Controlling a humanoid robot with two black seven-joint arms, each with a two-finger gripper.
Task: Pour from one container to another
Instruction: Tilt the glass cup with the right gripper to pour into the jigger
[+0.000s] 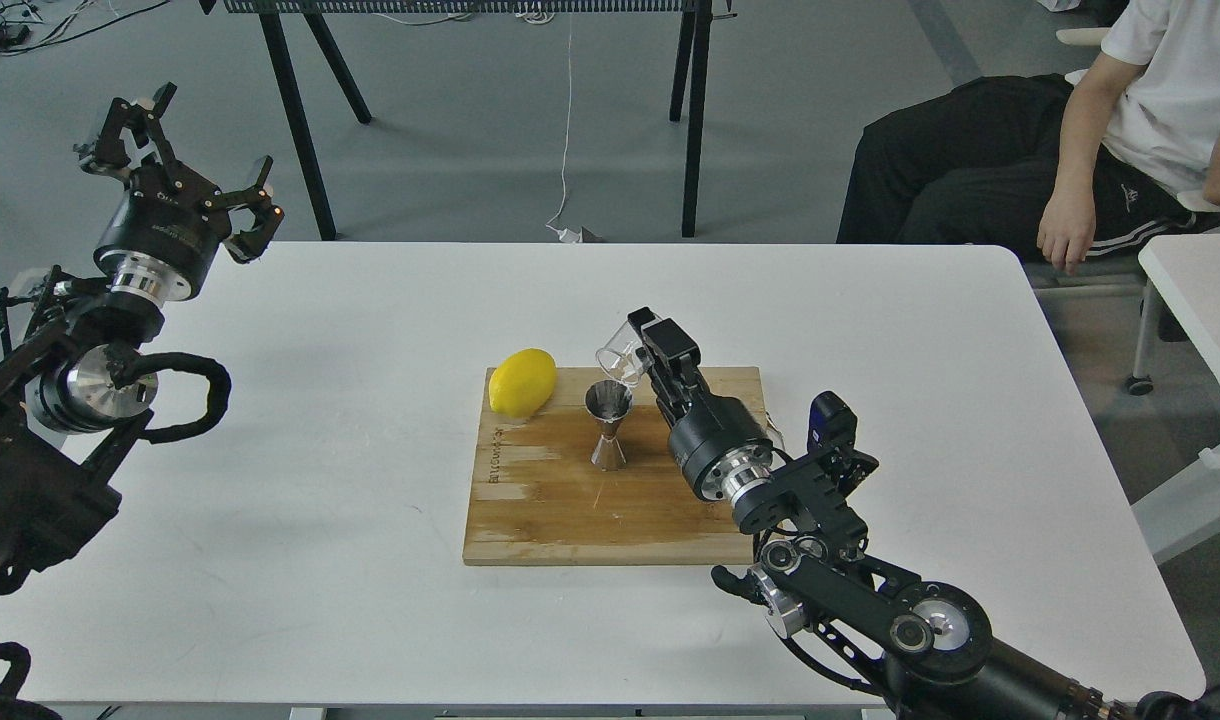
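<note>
A small clear glass cup (622, 352) is tipped on its side, mouth pointing left and down, just above and right of the steel jigger (608, 423). My right gripper (642, 346) is shut on the cup from the right. The hourglass-shaped jigger stands upright on a wooden cutting board (540, 510), its open mouth under the cup's rim. My left gripper (185, 145) hangs open far off at the table's back left corner, holding nothing. I cannot see any liquid.
A yellow lemon (522, 381) lies on the board's back left corner, left of the jigger. The white table (320, 520) carries the board. A seated person (1100, 130) is beyond the table's back right. Black table legs (295, 130) stand behind.
</note>
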